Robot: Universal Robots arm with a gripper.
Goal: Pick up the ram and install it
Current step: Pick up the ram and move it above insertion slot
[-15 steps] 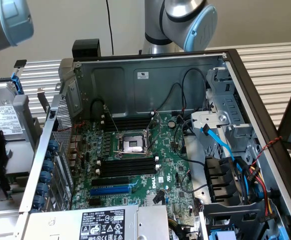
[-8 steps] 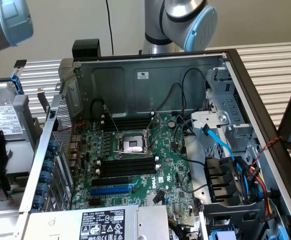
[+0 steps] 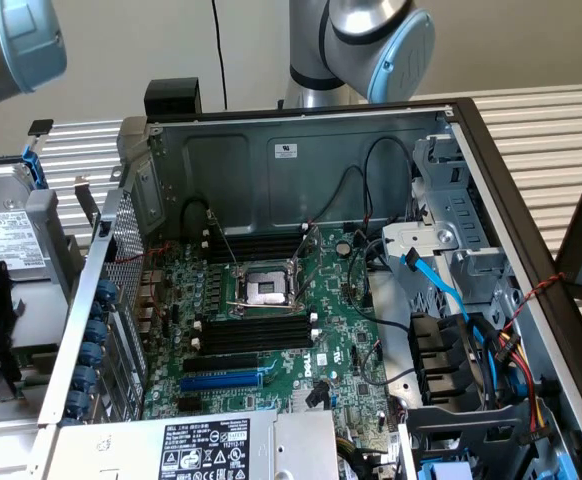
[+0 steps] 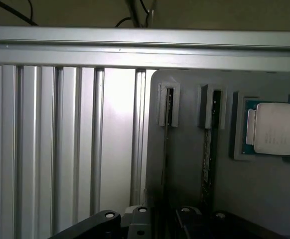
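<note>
Beside a seated processor (image 4: 277, 128), what looks like the ram (image 4: 207, 159) stands slotted, gripper (image 4: 162, 221) gaping empty nearby.

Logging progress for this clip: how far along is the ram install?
Done: nothing yet; the memory slots are empty. In hand: the open gripper holds nothing and hangs near the ram, which stands on edge in a grey holder. Left: both pickup and install.

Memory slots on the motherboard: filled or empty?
Empty: in the exterior view the black memory slots flanking the CPU socket show bare, with no green stick standing in any.
</note>
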